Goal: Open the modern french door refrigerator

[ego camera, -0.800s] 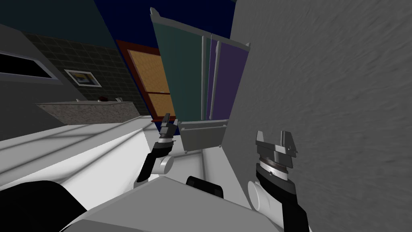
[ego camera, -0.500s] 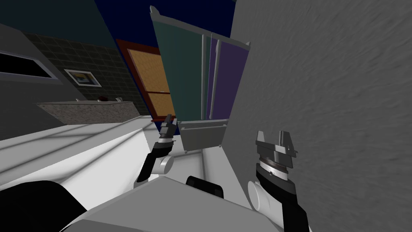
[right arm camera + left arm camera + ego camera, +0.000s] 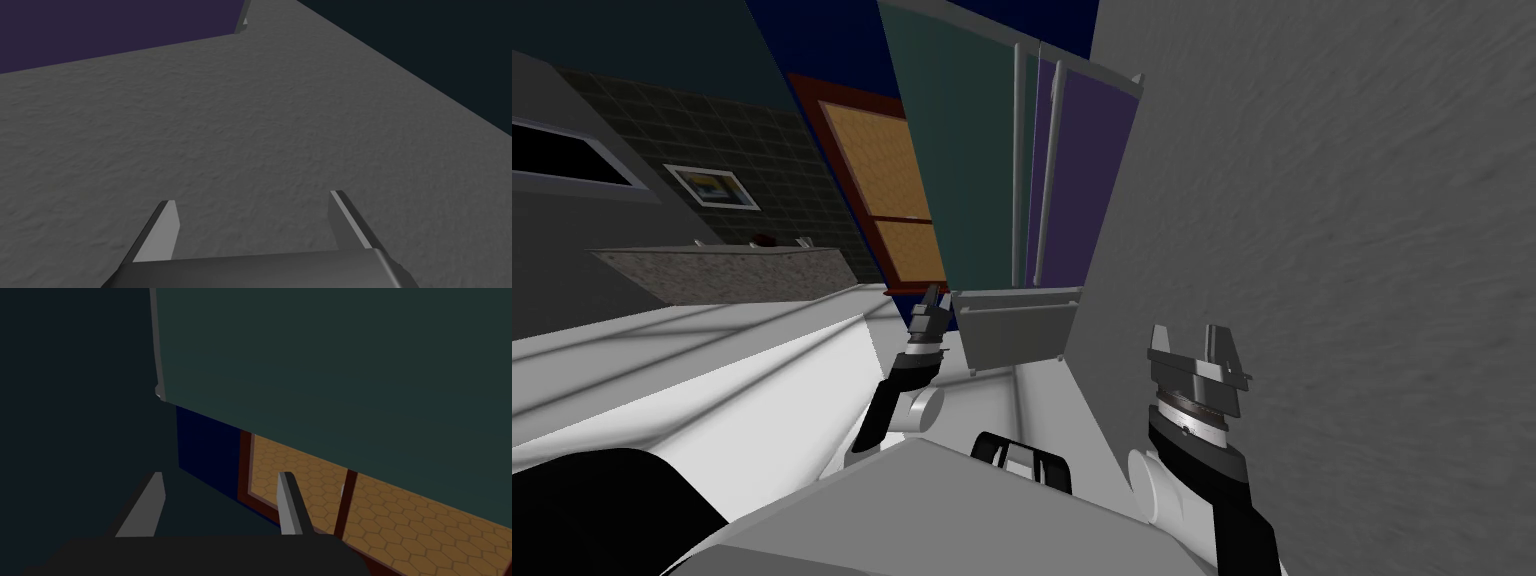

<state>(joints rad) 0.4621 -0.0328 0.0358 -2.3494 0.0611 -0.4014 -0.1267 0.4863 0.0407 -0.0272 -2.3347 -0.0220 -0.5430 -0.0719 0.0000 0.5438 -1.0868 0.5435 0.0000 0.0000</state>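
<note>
Blades apart, the left gripper (image 3: 931,296) hangs empty by the lower left corner of the refrigerator (image 3: 967,170) — just beside its grey drawer (image 3: 1017,335). The right gripper (image 3: 1192,345), also spread, faces a grey wall (image 3: 1312,250). The refrigerator's teal and purple doors look closed — handles (image 3: 1017,170) side by side.

One refrigerator (image 3: 1017,330), two doors (image 3: 962,170) (image 3: 1087,190), two handles (image 3: 1016,170) (image 3: 1049,180), two pincers (image 3: 932,296) (image 3: 1192,342).
</note>
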